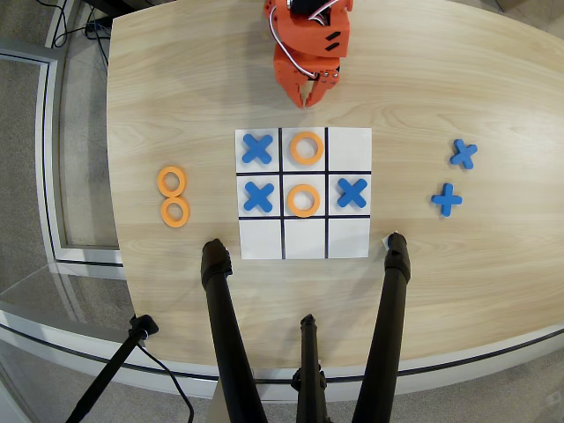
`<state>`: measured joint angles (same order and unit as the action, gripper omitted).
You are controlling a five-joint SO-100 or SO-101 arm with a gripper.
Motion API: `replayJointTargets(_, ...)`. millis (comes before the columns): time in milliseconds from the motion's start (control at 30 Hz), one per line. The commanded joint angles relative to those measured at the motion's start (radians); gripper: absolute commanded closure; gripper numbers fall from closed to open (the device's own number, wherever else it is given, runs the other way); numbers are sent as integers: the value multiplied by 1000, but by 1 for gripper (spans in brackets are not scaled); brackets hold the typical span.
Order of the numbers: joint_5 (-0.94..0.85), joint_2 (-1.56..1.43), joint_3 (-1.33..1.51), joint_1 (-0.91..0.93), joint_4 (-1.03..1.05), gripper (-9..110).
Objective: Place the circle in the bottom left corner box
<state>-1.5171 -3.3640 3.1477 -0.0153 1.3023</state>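
On the pale wood table point(176, 79) by grey floor point(35, 132), the gripper point(310, 99) hangs pressed together, empty.

Out beyond the gripper point(310, 99), toward the lower edge of the overhead view, three blue crosses point(257, 149) sit in paper cells, two stacked to the left in this view and one point(352, 192) to the right, with two orange rings point(306, 147) lined up almost straight ahead of it. Well off to the gripper's right in this view, two more blue crosses point(463, 153) lie loose on the wooden table point(176, 88). Farthest from the gripper, black tripod legs point(218, 282) plant themselves on the table.
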Motion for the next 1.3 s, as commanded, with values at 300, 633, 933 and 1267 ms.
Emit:
replayJointTargets(300,5,8,55,-3,5,101)
replayJointTargets(633,5,8,55,-20,5,101)
replayJointTargets(933,-15,17,54,9,-3,101)
replayJointTargets(1267,-15,402,-347,106,118,101)
